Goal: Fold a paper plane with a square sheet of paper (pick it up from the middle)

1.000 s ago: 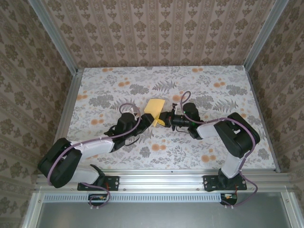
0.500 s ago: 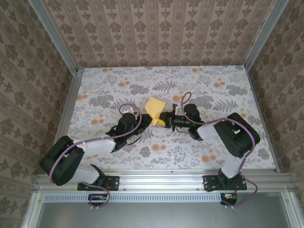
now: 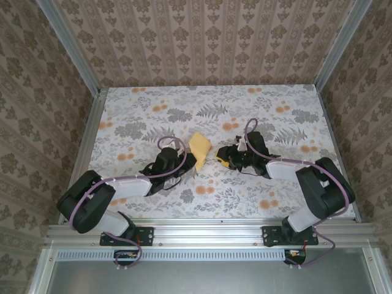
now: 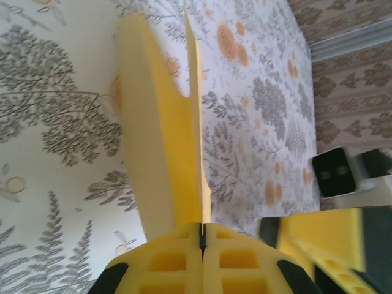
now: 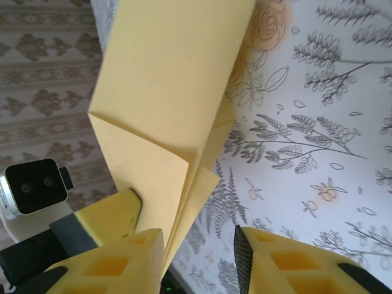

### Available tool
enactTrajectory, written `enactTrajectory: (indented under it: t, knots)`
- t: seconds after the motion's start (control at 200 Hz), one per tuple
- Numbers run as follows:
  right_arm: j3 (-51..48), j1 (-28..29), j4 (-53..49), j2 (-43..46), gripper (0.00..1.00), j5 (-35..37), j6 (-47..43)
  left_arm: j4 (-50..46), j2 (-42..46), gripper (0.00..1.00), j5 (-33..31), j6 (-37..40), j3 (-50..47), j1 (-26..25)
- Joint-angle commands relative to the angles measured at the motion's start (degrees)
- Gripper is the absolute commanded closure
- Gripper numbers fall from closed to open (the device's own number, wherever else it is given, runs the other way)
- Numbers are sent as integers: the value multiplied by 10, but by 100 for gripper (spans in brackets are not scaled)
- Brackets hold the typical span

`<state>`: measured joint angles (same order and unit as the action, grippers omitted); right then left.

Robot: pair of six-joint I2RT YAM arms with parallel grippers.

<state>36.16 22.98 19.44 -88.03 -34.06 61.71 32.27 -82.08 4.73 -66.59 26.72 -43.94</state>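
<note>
Yellow paper point(image 3: 199, 146): partly folded, several layers, creases visible. It is held off the bench point(image 3: 275, 110) near the centre, standing on edge.

Left fingers point(image 4: 168, 260): closed flat on the bottom edge of the paper point(image 4: 156, 122), pads meeting with the sheet pinched between them. From above they sit at the paper's 7 o'clock.

Right fingers point(image 5: 282, 266): apart, not gripping. There is an open gap between them and the paper. From above they sit at the paper's 4 o'clock, clear of the left fingers.

Judgement: mid-fold, with the sheet carried by the left pinch alone.

Risks:
- The grip is narrow and low on a tall sheet, so the paper could pivot or droop in the pinch, and the crease line would then drift.
- The layers fan apart above the pinch. The loose flap may spring open, since nothing presses it.
- If the right fingers close where they stand, they will close on air, clear of the paper.
</note>
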Motion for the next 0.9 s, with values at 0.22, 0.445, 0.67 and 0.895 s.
enactTrajectory:
  t: [0.22,0.445,0.67,0.895]
  knots:
    - [117,47,-216,-23,66,48,-186,-55,5,96,-25,44,-53,3]
    - [204,100,-254,-103,74,58,-218,-69,6,96,-43,53,-59,6]
    - [266,125,-269,-182,79,41,-220,-78,-3,97,-39,76,-49,7]
    - [299,125,-274,-234,82,19,-217,-80,-13,97,-39,87,-46,6]
